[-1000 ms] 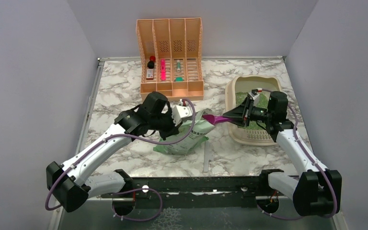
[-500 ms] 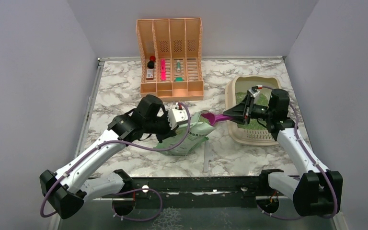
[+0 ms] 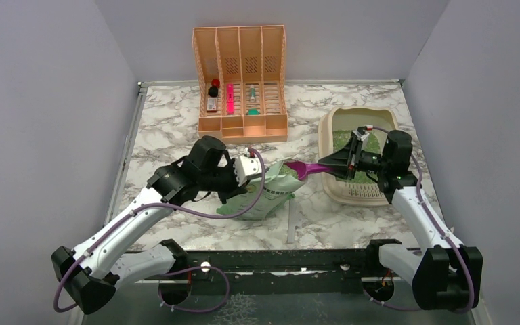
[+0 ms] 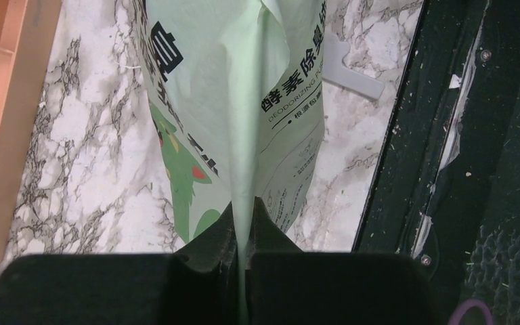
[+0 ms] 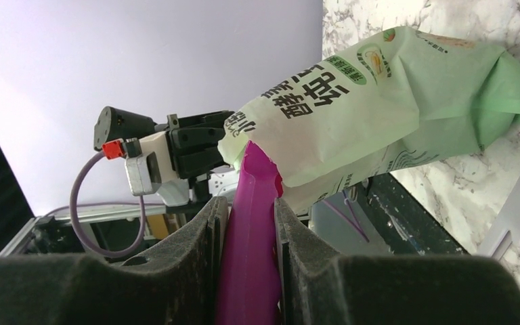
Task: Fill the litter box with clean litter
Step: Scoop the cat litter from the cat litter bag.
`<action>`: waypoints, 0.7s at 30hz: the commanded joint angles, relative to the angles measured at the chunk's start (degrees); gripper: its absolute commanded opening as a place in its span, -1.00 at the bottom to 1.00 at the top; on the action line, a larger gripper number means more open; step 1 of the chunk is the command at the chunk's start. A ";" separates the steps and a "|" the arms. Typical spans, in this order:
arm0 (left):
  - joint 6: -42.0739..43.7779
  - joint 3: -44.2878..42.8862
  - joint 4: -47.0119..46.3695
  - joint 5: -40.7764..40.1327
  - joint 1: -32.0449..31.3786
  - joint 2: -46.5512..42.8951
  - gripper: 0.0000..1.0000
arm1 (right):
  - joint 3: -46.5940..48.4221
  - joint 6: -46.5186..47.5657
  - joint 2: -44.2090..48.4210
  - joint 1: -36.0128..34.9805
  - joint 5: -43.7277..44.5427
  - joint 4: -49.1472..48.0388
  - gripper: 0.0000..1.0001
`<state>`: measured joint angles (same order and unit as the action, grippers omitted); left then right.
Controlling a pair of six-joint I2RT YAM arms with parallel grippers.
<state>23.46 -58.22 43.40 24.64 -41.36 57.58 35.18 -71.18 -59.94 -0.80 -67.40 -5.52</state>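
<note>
The beige litter box sits at the right of the table, with a layer of green clean litter inside. My right gripper reaches left from over the box, shut on the handle of a magenta scoop. In the right wrist view the scoop runs from between my fingers into the open mouth of the pale green litter bag. My left gripper is shut on a fold of the bag, holding that end up. The bag lies at the table's middle.
A peach slatted organizer with small items stands at the back centre. A flat grey strip lies on the marble right of the bag. Grey walls close in the sides and back; a black rail runs along the near edge.
My left arm has drawn back to the left a little, still holding the bag. The right gripper and scoop have barely moved, with the scoop staying at the bag's mouth.
</note>
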 commanded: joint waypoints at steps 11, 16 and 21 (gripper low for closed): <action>0.13 -0.18 -2.15 5.42 -0.38 -4.24 -1.00 | -1.07 -7.21 4.23 5.35 -5.19 -2.55 -0.99; 0.42 -0.67 -2.15 5.24 -0.37 -4.34 -1.00 | 4.19 7.63 3.79 5.37 -1.26 15.90 -0.99; 0.27 -0.63 -2.10 5.22 -0.38 -4.42 -1.00 | 13.91 22.94 1.09 5.37 3.37 34.67 -0.99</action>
<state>23.44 -57.71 44.25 25.52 -41.39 55.57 41.41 -62.30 -57.69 3.86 -69.21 12.82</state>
